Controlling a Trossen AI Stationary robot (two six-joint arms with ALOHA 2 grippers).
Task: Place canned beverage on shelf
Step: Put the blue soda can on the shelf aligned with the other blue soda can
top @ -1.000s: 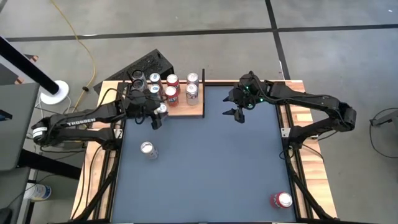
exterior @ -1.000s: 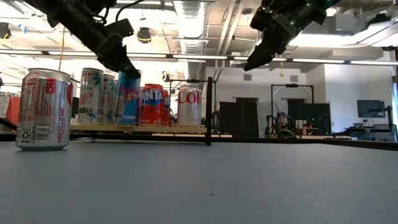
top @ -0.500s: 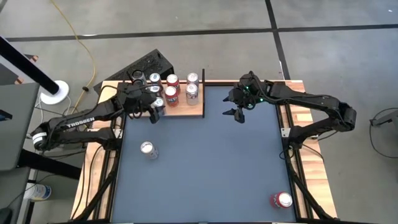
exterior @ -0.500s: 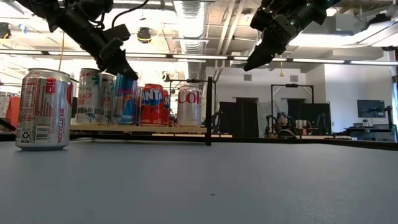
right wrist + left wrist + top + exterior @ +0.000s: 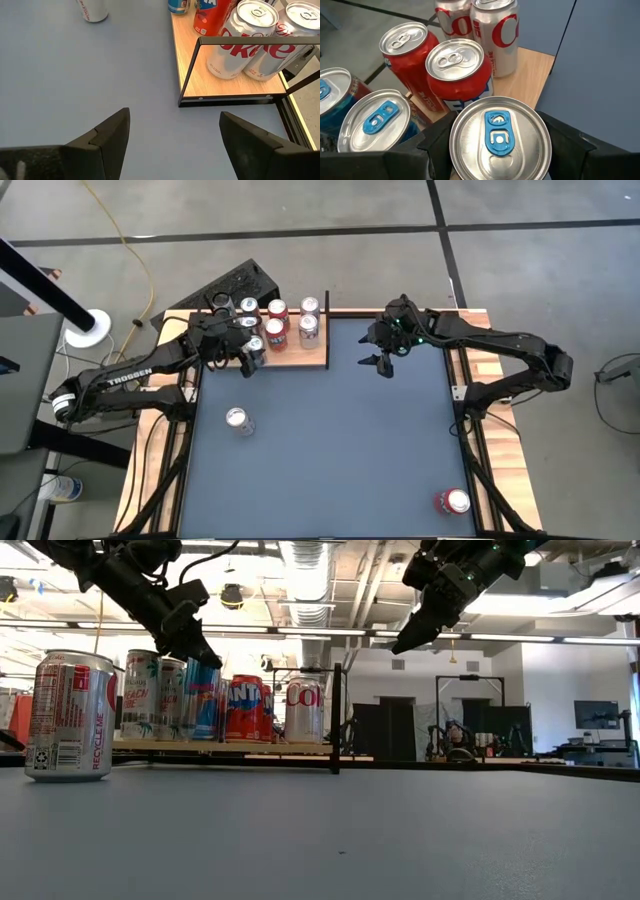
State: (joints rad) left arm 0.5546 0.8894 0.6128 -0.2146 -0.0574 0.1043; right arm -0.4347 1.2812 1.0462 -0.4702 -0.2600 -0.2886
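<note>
The shelf (image 5: pixel 300 358) is a light wood board with thin black posts at the table's far left. Several cans stand upright on it, among them red ones (image 5: pixel 455 75) and silver ones (image 5: pixel 240 40). My left gripper (image 5: pixel 250 352) is over the shelf's near left corner, shut on a blue can with a blue tab (image 5: pixel 495 137). This can also shows in the low view (image 5: pixel 203 698). My right gripper (image 5: pixel 385 362) hangs open and empty above the table, to the right of the shelf. My left gripper pinches the can's upper wall just below the top rim (image 5: pixel 457 150), one finger (image 5: pixel 435 147) on each side. In the low view the fingers (image 5: pixel 195 640) slant down onto it from above. The can stands upright with its bottom at board level; whether it rests there I cannot tell.
A silver can (image 5: pixel 237 420) stands on the blue tabletop near the left edge, large in the low view (image 5: pixel 70 715). A red can (image 5: pixel 452 501) stands at the near right corner. A black post frame (image 5: pixel 240 70) edges the shelf's right end.
My left gripper has moved toward the table's far edge, carrying the blue-tab can in over the shelf beside the other cans. The can was tilted and now stands upright. For the last half second nothing has moved.
</note>
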